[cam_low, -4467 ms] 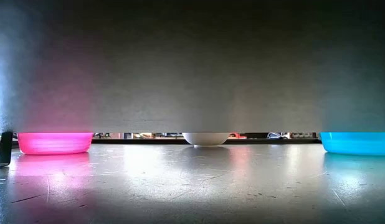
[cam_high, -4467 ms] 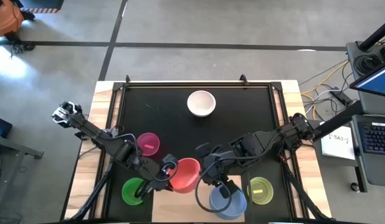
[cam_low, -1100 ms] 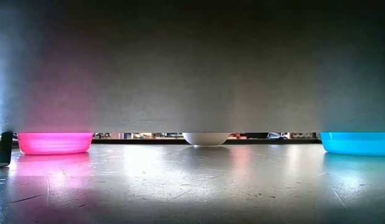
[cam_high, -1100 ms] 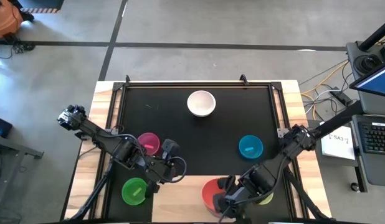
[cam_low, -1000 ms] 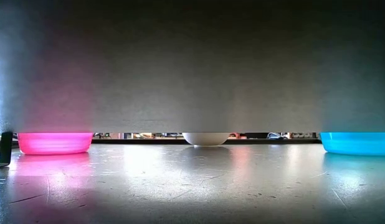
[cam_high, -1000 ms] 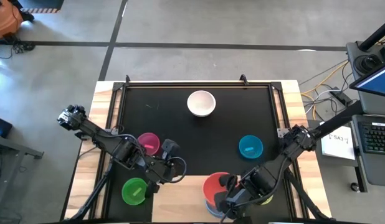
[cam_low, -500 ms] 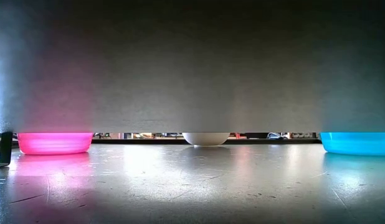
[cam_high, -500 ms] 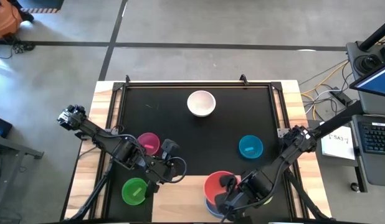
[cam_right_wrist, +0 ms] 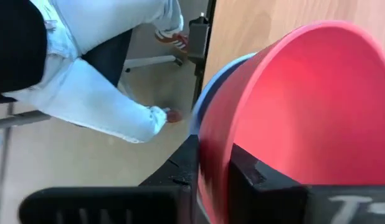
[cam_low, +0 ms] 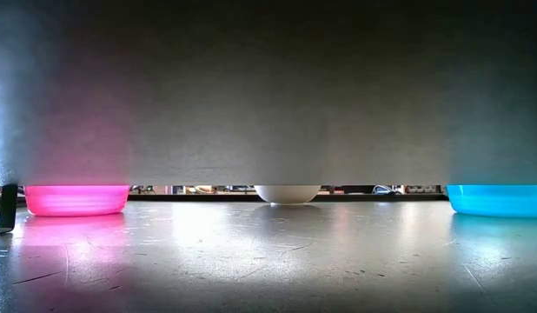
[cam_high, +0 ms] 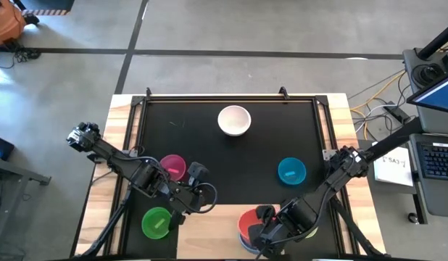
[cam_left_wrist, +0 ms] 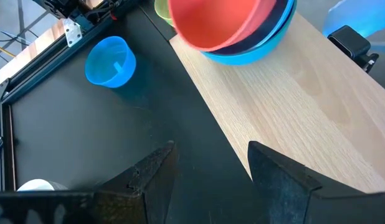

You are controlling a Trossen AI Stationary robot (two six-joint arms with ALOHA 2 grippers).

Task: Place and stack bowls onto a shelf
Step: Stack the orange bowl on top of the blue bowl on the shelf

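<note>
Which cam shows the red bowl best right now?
Left wrist view: the red bowl shows clearly, nested in the grey-blue bowl on the shelf. High view has the right gripper covering part of it. Right wrist sees only its rim up close. Low view misses it.

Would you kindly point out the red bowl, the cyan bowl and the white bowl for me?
red bowl (cam_high: 251, 220): high view, on its inside.
cyan bowl (cam_high: 291, 171): high view, on its centre.
white bowl (cam_high: 234, 119): high view, on its inside.
</note>
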